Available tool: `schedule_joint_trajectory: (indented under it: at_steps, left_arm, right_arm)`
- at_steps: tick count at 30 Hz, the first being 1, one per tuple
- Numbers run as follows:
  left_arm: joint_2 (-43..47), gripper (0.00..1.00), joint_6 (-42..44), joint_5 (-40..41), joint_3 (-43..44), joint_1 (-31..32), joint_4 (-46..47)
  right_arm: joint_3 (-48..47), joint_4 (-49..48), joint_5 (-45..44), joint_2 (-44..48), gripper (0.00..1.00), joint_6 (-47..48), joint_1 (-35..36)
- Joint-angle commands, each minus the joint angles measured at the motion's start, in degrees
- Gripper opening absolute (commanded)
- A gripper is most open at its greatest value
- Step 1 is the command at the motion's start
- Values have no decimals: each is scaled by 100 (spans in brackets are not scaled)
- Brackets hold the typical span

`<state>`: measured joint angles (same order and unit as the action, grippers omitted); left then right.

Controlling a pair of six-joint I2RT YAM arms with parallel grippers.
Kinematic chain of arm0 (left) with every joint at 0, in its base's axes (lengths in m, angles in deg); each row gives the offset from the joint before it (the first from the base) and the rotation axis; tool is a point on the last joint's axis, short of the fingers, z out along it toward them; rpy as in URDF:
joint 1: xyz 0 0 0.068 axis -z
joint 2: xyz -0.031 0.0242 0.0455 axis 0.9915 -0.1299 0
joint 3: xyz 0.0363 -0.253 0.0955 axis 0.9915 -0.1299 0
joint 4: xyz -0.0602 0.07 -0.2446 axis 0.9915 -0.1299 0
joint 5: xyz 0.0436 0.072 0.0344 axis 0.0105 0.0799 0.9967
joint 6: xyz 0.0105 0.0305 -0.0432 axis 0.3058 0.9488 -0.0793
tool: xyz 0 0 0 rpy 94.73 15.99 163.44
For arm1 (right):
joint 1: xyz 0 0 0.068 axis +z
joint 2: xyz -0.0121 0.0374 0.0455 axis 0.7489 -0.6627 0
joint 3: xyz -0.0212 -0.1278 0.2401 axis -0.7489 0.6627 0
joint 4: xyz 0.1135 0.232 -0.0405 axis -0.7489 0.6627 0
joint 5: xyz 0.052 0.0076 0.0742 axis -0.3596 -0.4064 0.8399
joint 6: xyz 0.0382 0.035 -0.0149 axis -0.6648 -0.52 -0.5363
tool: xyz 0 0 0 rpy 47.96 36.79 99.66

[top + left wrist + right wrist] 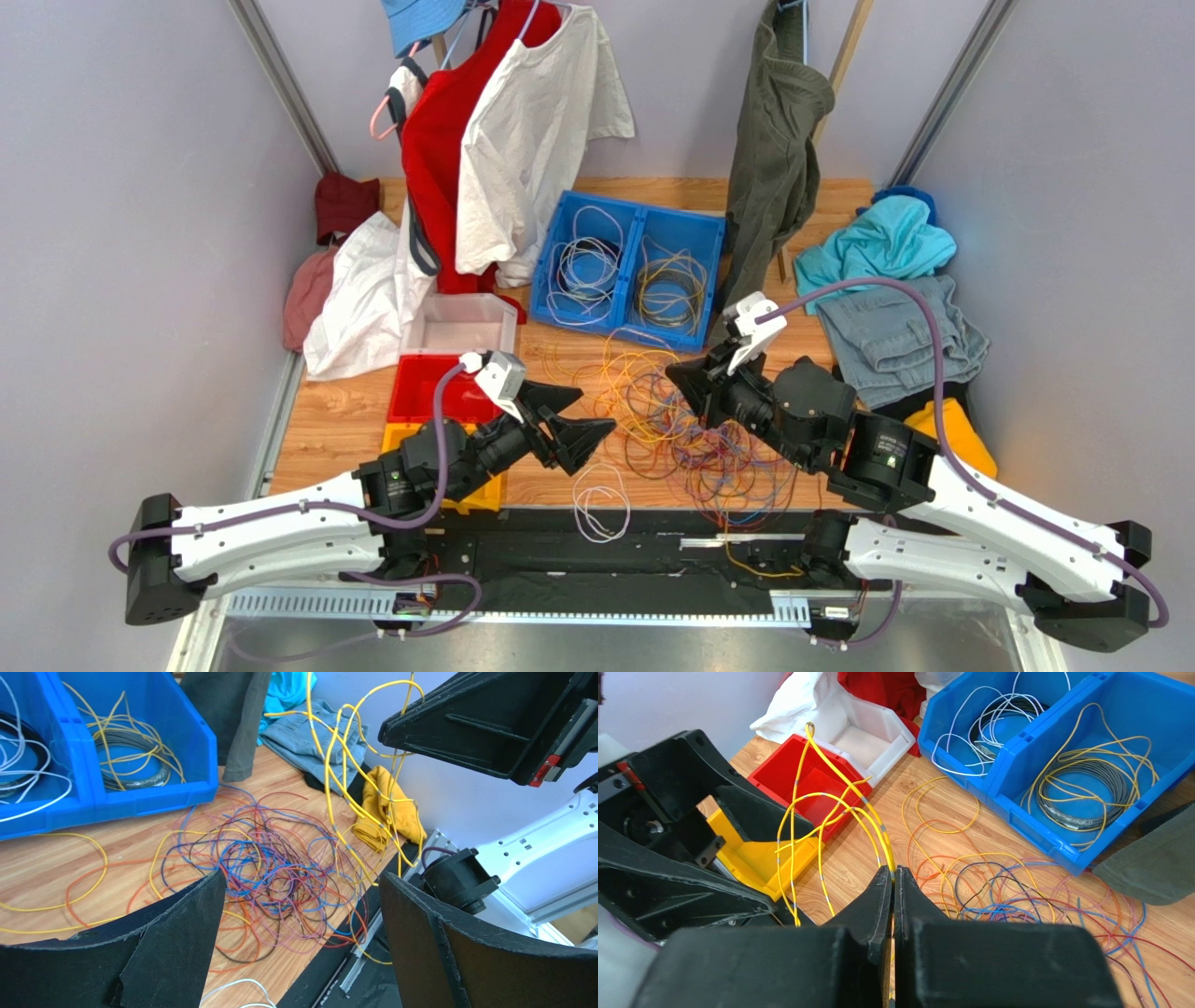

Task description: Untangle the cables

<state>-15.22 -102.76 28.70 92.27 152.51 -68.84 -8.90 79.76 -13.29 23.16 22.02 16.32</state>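
Right gripper (893, 880) clenched on a yellow cable (821, 812) raised in loops.
Left gripper (302, 882) spread wide above the wooden table (42, 871), 1 tangle of multicoloured cables (274, 861) just ahead, near the 2-compartment blue bin (140, 792).

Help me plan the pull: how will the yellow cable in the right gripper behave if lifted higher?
Probably floppy: the yellow cable droops in loose loops from the shut right gripper. Likely light, being so thin. It may drag the tangle, which its lower strands seem to reach.
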Motion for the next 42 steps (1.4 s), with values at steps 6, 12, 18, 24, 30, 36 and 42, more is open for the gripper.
schedule_joint_trajectory:
  at_steps: [6,12,18,24,30,36,42]
  left_arm:
    - [-391,86,-25,-233,130,-10,993]
    - [-497,73,45,-259,183,-10,1187]
    - [-787,25,142,-224,367,-10,1144]
    - [-366,0,362,1142,1482,-10,-1638]
    - [74,0,871,1919,2923,-10,-3549]
    - [-329,0,1355,1763,3986,-10,-3761]
    - [-927,0,1610,1385,4892,-10,-3770]
  right_arm:
    - [-24,-307,180,45,0,-159,5]
    - [90,-386,259,27,0,-239,5]
    - [161,-395,365,45,0,-344,5]
    - [195,9,-134,413,31,-379,5]
    - [581,-43,-382,906,70,-414,5]
    - [820,-499,100,774,65,-432,5]
    - [1101,-1141,637,379,67,-353,5]
